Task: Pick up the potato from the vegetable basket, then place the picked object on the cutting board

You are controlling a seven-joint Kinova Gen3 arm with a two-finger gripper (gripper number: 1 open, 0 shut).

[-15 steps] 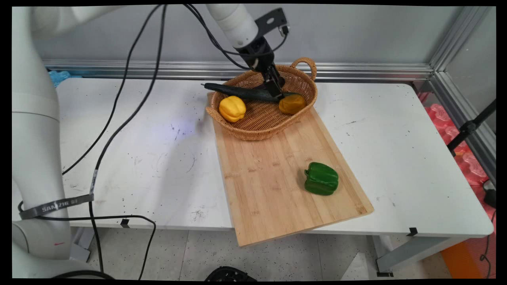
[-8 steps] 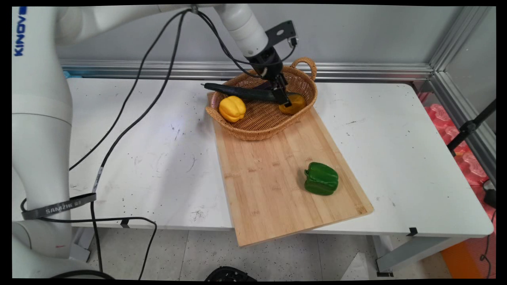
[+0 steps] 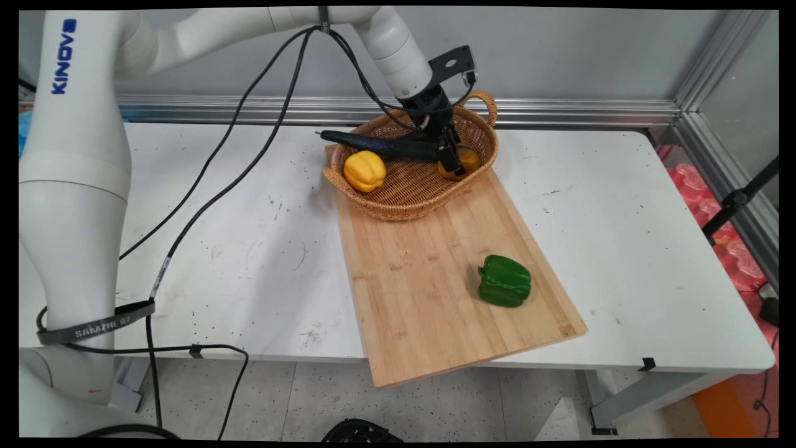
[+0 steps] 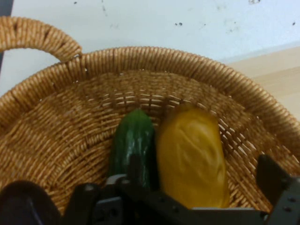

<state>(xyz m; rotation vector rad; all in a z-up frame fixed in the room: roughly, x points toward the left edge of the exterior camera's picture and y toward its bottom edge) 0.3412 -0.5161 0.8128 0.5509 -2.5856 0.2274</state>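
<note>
— Inside the basket (image 3: 410,193), far end of the board (image 3: 435,280): what's there?
— The claw (image 4: 199,187), fingers spread around a yellow-orange fruit (image 4: 192,157), cucumber (image 4: 133,143) touching it.

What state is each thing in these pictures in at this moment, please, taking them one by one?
gripper: open, down inside the basket, fingers astride the orange-yellow vegetable.
orange-yellow vegetable: lying in the basket beside the cucumber.
cucumber: lying across the basket, one end past the rim.
yellow pepper: resting in the basket.
basket: upright on the cutting board.
green pepper: on the cutting board, untouched.
</note>
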